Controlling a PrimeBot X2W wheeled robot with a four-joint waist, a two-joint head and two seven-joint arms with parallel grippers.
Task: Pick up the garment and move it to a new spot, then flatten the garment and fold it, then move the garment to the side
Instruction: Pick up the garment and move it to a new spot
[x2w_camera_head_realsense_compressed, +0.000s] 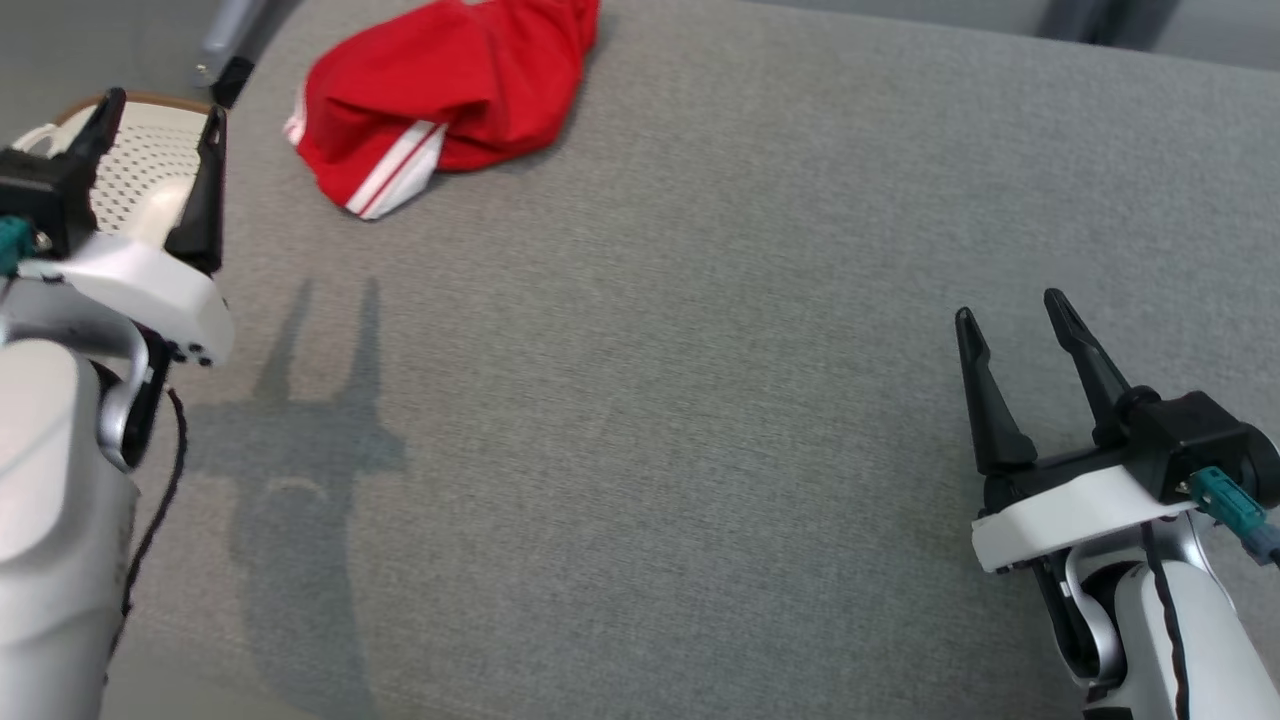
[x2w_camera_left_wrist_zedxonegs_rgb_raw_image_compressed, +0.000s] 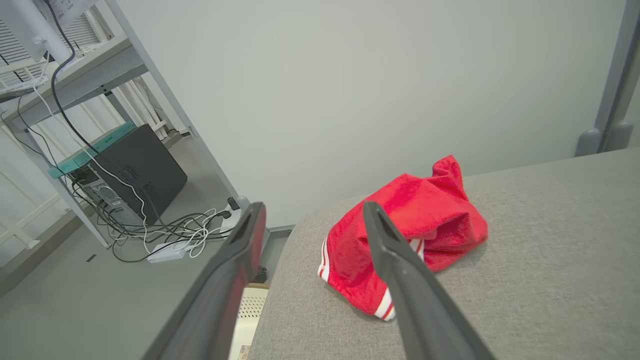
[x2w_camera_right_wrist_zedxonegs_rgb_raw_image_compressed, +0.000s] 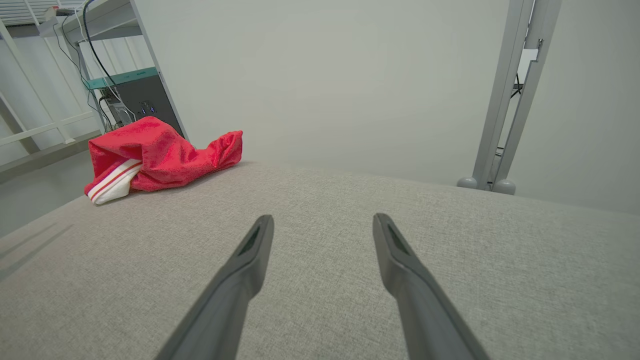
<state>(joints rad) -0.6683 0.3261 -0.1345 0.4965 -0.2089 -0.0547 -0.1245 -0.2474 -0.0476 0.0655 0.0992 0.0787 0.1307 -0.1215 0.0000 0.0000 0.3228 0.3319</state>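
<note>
Garment (x2w_camera_head_realsense_compressed: 450, 90) lies crumpled on grey surface (x2w_camera_head_realsense_compressed: 700, 400); left gripper (x2w_camera_head_realsense_compressed: 162, 105), right gripper (x2w_camera_head_realsense_compressed: 1010, 305) both spread

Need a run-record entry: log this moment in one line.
phase: pre-grasp | garment: crumpled, untouched | left end effector: open, empty | right end effector: open, empty

My head camera looks steeply down on the grey fabric-covered surface (x2w_camera_head_realsense_compressed: 700, 400). Both wrist cameras skim low over it toward the pale wall (x2w_camera_left_wrist_zedxonegs_rgb_raw_image_compressed: 350, 75); all three share the crumpled red white-striped garment (x2w_camera_head_realsense_compressed: 450, 100).
</note>
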